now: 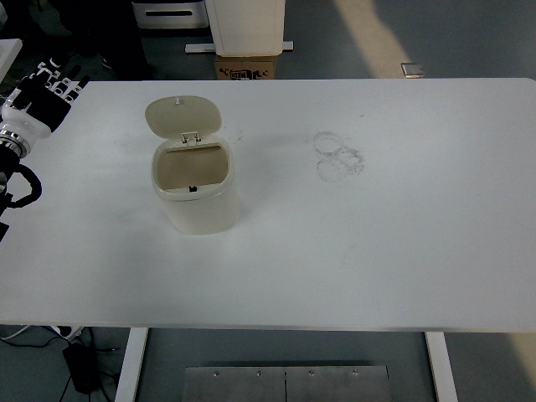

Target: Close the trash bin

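A small cream trash bin stands on the left half of the white table. Its round lid is swung up and back on its hinge, so the inside of the bin shows. My left hand hovers at the table's far left corner, well to the left of the bin, fingers spread and holding nothing. The right arm does not show.
Faint ring marks stain the table right of centre. Beyond the far edge stand a cardboard box and a white cabinet on the floor.
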You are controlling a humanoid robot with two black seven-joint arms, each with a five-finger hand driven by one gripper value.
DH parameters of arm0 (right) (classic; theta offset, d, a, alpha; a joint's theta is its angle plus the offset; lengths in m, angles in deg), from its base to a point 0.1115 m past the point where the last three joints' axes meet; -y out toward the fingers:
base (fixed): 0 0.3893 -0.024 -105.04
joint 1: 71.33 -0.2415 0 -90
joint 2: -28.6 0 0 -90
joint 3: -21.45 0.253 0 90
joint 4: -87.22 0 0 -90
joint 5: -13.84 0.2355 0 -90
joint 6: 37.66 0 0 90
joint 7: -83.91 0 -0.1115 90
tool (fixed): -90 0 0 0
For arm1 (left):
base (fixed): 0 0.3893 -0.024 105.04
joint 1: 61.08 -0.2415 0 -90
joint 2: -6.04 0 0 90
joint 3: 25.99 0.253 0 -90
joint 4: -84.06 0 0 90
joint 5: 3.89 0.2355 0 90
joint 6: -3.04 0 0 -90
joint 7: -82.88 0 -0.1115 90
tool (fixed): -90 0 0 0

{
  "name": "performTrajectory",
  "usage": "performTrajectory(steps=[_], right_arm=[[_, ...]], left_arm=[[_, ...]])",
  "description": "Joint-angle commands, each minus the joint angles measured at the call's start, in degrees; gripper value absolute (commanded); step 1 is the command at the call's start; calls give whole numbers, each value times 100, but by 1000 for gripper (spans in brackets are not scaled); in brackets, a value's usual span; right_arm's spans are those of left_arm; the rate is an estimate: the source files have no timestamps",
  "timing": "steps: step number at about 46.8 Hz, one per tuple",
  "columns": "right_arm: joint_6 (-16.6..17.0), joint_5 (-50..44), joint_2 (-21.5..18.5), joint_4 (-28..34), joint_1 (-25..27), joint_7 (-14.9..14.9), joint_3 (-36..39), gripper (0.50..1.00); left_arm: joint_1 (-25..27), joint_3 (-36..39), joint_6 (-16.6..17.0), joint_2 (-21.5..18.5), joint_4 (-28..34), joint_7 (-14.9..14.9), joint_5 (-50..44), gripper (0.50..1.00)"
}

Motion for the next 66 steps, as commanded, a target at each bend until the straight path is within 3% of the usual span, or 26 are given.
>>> performTrajectory(steps=[1, 14, 20, 27, 35, 53, 58, 66], right_arm=[[-1, -1, 0, -1, -2, 0, 0, 991], [-1, -1, 0, -1, -2, 0, 8, 991], [-1, -1, 0, -1, -2, 0, 0, 991], [-1, -1, 0, -1, -2, 0, 0, 991], [-1, -1, 0, -1, 7, 0, 0, 991], [-1, 7, 0, -1, -2, 0, 0, 991], [-1, -1, 0, -1, -2, 0, 8, 991], [-1, -1, 0, -1, -2, 0, 0, 991]], left_arm=[[2, 8, 3, 6, 3, 0, 2, 1000], [142, 34, 29, 15, 90, 0, 11, 1000], [72, 34, 318, -46, 687, -9, 11, 1000], [72, 52, 776, -547, 1540, 0, 37, 1000], [238, 209, 864, -899, 1963, -26, 81, 1000], [1627, 2564, 618, -1760, 2051, -53, 134, 1000], [2075, 3373, 451, -1813, 2112, -44, 134, 1000], [2769, 4629, 477, -1892, 2595, -114, 134, 1000]])
